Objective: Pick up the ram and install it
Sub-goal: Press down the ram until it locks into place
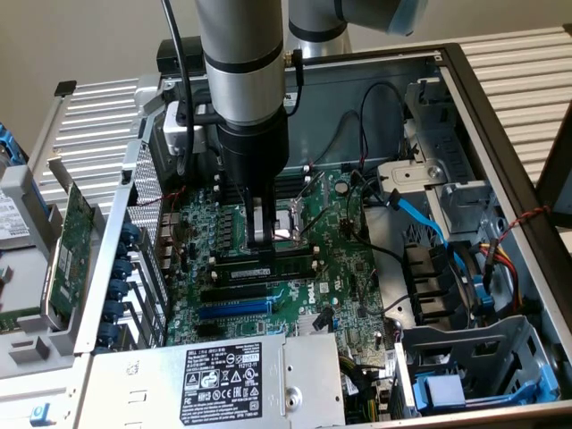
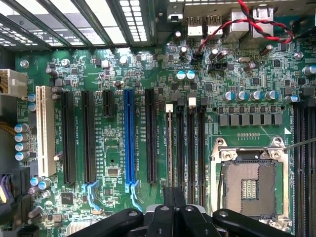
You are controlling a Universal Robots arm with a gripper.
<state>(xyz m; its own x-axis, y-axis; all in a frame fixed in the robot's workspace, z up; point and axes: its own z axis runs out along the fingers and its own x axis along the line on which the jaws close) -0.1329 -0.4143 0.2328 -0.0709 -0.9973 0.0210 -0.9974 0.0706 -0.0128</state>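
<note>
The robot's black gripper (image 1: 261, 238) stands low inside the open grey computer case (image 1: 500, 116), which rests on a slatted white surface (image 1: 518, 54), and its jaws are pressed together; in the wrist view the gripper (image 2: 173, 191) sits directly over the bank of black memory slots (image 2: 196, 148) between the long blue expansion slot (image 2: 129, 143) and the silver, empty processor socket (image 2: 249, 185). The ram (image 2: 170, 148), a long thin circuit-board stick seen here edge-on, stands in the slot of that bank nearest the blue one, running away from the fingertips toward a small white end clip (image 2: 169, 107); whether the jaws pinch its top edge or only bear down on it I cannot tell. The risks, as I judge them: a push that lands off the stick's middle could seat one end and leave the other high, an end clip may fail to snap home, and a stick not lined up with the slot could bend or mark the green motherboard (image 2: 113, 79) if pressed hard. The red and black twisted wires (image 2: 256, 24) lie well apart from the jaws. As for writing, the black sticker (image 1: 234, 371) on the silver power-supply box (image 1: 134, 384) carries white symbols and lines of print too small to read, and the white lettering beside the slots cannot be made out either
</note>
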